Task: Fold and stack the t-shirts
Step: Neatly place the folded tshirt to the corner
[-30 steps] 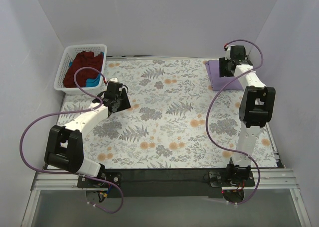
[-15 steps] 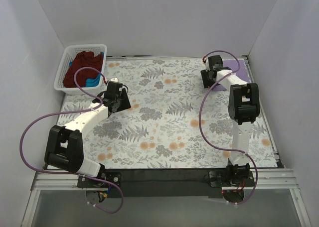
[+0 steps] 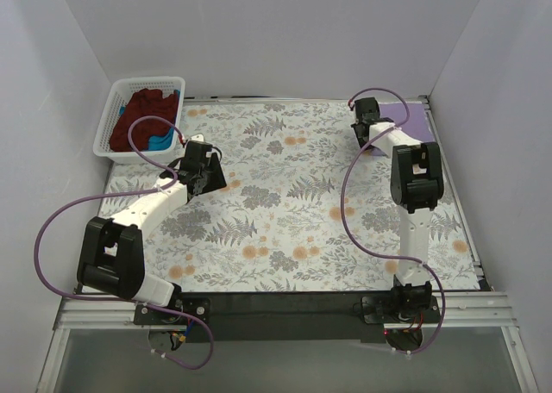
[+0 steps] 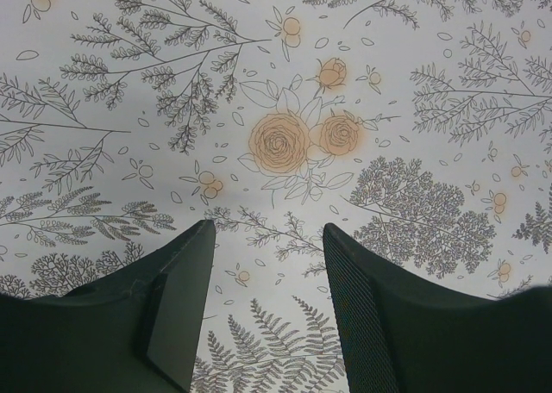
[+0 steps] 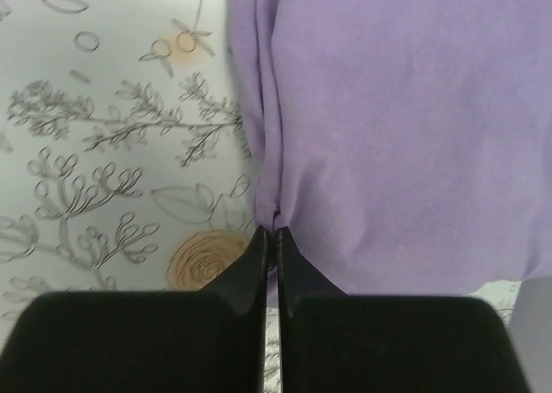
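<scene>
1. A white lattice basket (image 3: 107,126) sits at the far left corner of the table (image 3: 285,195), which is covered in a floral print of ferns and orange roses
2. In the basket lies a heap of maroon cloth (image 3: 142,117), with a patch of blue cloth (image 3: 159,141) showing at its near side; how many garments make up the heap cannot be told
3. Plain pale walls (image 3: 259,31) close the table in on three sides
4. Purple cables (image 3: 52,229) loop from each arm down to its base
5. The lavender t-shirt (image 5: 397,134) lies flat at the far right corner of the table, well apart from the basket
6. The right gripper (image 5: 270,231) is at the shirt's left near edge, fingers pressed together, with the cloth nipped at their tips; a long crease runs up the shirt from that pinch
7. Nothing stands between this gripper and the shirt; bare printed table lies just to its left
8. The left gripper (image 4: 267,227) hovers over the left half of the table, near the basket but not in it, jaws spread wide and holding nothing, with only the print beneath
9. Count: two arms, two grippers, one basket, one lavender shirt, and one maroon heap with one blue patch
</scene>
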